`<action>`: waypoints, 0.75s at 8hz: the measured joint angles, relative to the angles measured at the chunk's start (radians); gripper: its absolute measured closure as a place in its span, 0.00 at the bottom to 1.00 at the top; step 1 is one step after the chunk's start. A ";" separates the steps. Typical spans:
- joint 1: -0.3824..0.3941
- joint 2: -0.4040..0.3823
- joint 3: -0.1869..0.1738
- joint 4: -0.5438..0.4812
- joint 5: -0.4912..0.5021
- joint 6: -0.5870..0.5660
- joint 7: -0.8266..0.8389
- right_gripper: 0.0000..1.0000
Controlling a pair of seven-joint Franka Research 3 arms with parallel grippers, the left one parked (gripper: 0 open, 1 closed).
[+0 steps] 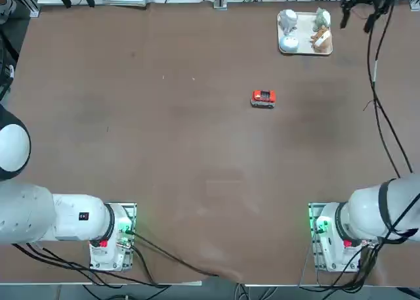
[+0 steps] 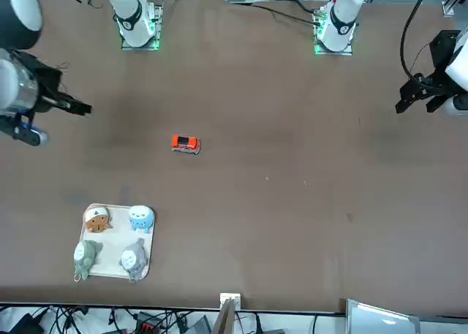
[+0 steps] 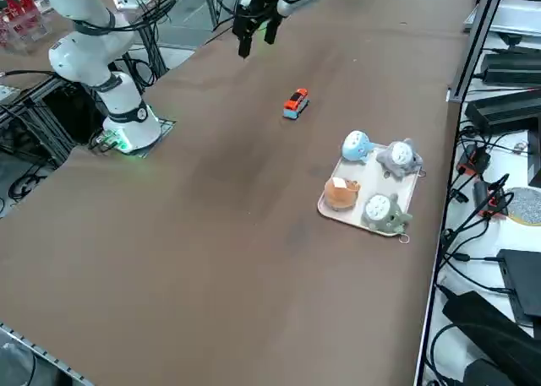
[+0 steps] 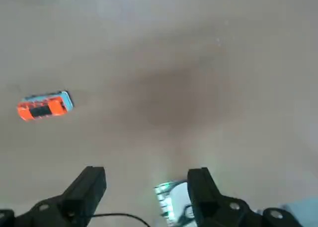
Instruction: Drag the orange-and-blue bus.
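- The bus [image 1: 263, 98] sits alone on the brown table [image 1: 164, 149], near its middle, well apart from the white tray [image 1: 305, 34] of figurines.
- The right gripper [image 4: 146, 187] hangs raised above the table, well clear of the bus, its fingers spread wide and holding nothing.

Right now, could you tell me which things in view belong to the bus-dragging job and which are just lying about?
Job:
- orange-and-blue bus, alone on the table
- right gripper, open, up in the air, away from the bus

Lying about:
- white tray
- four figurines on it
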 joint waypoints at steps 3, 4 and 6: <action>0.089 -0.067 -0.135 -0.036 -0.004 0.081 -0.280 0.00; 0.096 -0.119 -0.129 -0.087 -0.004 0.169 -0.318 0.00; 0.103 -0.213 -0.090 -0.184 -0.004 0.285 -0.335 0.00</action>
